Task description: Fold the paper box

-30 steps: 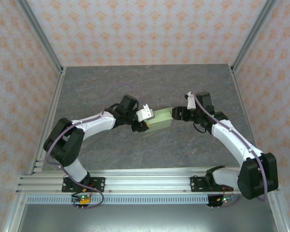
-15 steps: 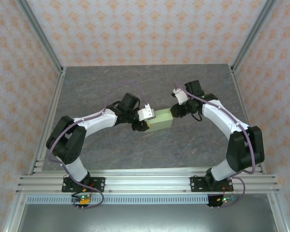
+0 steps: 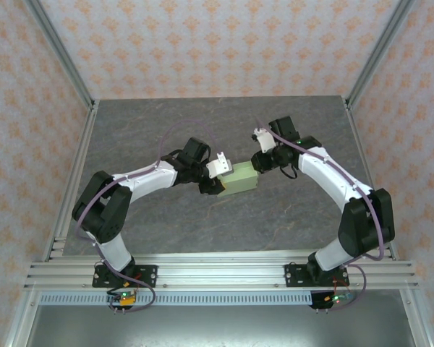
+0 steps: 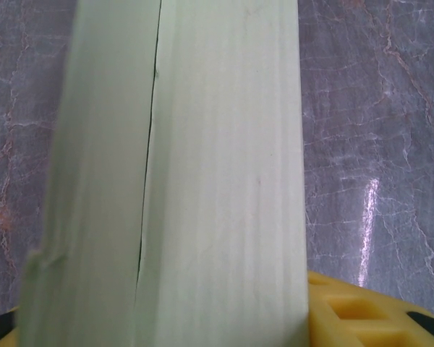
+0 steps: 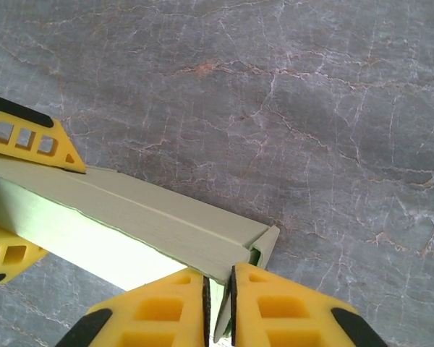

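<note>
The paper box (image 3: 240, 178) is a pale green, small rectangular carton held just above the grey table between both arms. My left gripper (image 3: 215, 178) is clamped part open across its left end. In the left wrist view the box (image 4: 224, 181) runs up the frame, with one yellow finger (image 4: 362, 311) beside it. From the right wrist view, the left gripper's fingers (image 5: 30, 139) clamp the far end of the box (image 5: 130, 224). My right gripper (image 3: 259, 162) (image 5: 218, 303) is nearly shut, pinching a thin end flap (image 5: 264, 246) of the box.
The grey marbled tabletop (image 3: 224, 123) lies open behind and in front of the box. Aluminium frame posts (image 3: 76, 166) line both sides, with patterned walls beyond. A slotted rail (image 3: 217, 271) crosses the near edge by the arm bases.
My right gripper has swung left and farther back to the box's right end and closed on its flap. The left arm and the box have barely moved.
</note>
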`<state>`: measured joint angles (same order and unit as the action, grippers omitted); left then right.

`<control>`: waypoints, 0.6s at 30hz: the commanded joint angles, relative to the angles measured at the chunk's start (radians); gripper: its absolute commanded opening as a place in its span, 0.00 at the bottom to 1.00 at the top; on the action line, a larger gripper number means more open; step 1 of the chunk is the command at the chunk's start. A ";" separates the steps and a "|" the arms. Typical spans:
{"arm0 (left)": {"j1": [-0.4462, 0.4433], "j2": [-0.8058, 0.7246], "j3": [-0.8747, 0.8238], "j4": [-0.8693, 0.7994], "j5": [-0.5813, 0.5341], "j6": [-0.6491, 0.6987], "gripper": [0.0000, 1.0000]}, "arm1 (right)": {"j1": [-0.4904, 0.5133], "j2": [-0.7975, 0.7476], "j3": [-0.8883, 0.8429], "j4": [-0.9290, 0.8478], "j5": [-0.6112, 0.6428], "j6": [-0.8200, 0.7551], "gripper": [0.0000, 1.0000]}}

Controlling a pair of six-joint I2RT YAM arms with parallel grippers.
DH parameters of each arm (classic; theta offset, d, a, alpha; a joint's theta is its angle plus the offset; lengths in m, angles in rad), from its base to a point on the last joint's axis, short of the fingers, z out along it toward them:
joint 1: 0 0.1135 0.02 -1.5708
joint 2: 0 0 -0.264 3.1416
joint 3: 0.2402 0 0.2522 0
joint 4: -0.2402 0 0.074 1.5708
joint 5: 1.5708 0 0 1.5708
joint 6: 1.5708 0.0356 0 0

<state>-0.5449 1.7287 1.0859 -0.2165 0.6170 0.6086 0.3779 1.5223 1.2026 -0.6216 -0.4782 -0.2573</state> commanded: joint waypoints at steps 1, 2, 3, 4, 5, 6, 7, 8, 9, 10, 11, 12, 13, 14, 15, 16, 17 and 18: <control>-0.006 0.017 0.002 0.035 0.009 -0.016 0.48 | 0.026 -0.034 -0.066 0.017 -0.012 0.067 0.14; -0.007 0.019 0.002 0.034 0.007 -0.015 0.48 | 0.024 -0.037 -0.082 0.034 0.004 0.074 0.13; -0.006 0.021 0.004 0.034 0.004 -0.015 0.48 | 0.025 -0.040 -0.099 0.050 0.020 0.075 0.11; -0.007 0.023 0.004 0.034 0.000 -0.015 0.48 | 0.024 -0.045 -0.115 0.069 0.031 0.069 0.09; -0.007 0.026 0.008 0.031 0.000 -0.015 0.48 | 0.025 -0.056 -0.141 0.100 0.046 0.062 0.08; -0.007 0.028 0.011 0.028 0.000 -0.014 0.48 | 0.027 -0.067 -0.173 0.146 0.057 0.063 0.08; -0.006 0.028 0.011 0.031 -0.002 -0.015 0.48 | 0.027 -0.082 -0.198 0.181 0.066 0.071 0.07; -0.006 0.027 0.011 0.035 -0.009 -0.015 0.49 | 0.028 -0.096 -0.226 0.223 0.089 0.084 0.07; -0.007 0.026 0.011 0.040 -0.019 -0.020 0.49 | 0.030 -0.114 -0.253 0.265 0.102 0.098 0.07; -0.006 0.028 0.011 0.046 -0.032 -0.026 0.49 | 0.032 -0.129 -0.274 0.297 0.117 0.115 0.07; -0.006 0.029 0.011 0.056 -0.046 -0.035 0.49 | 0.036 -0.146 -0.296 0.332 0.142 0.141 0.06; -0.003 0.031 0.010 0.068 -0.053 -0.047 0.50 | 0.039 -0.163 -0.322 0.369 0.148 0.167 0.06; -0.003 0.032 0.010 0.078 -0.060 -0.059 0.50 | 0.047 -0.173 -0.337 0.393 0.165 0.189 0.06; -0.004 0.033 0.008 0.094 -0.066 -0.072 0.52 | 0.061 -0.186 -0.357 0.418 0.197 0.213 0.06; -0.003 0.032 0.005 0.111 -0.071 -0.085 0.53 | 0.076 -0.200 -0.379 0.447 0.223 0.232 0.06; -0.004 0.028 0.000 0.129 -0.079 -0.098 0.54 | 0.087 -0.207 -0.395 0.468 0.247 0.249 0.05; -0.003 0.021 -0.011 0.159 -0.089 -0.117 0.57 | 0.098 -0.213 -0.408 0.486 0.277 0.275 0.05; -0.003 0.010 -0.029 0.199 -0.099 -0.142 0.59 | 0.108 -0.215 -0.415 0.495 0.299 0.298 0.05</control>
<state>-0.5453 1.7489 1.0813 -0.1318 0.5667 0.5381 0.4561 1.3220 0.8265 -0.1902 -0.2813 -0.0574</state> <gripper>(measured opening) 0.581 0.058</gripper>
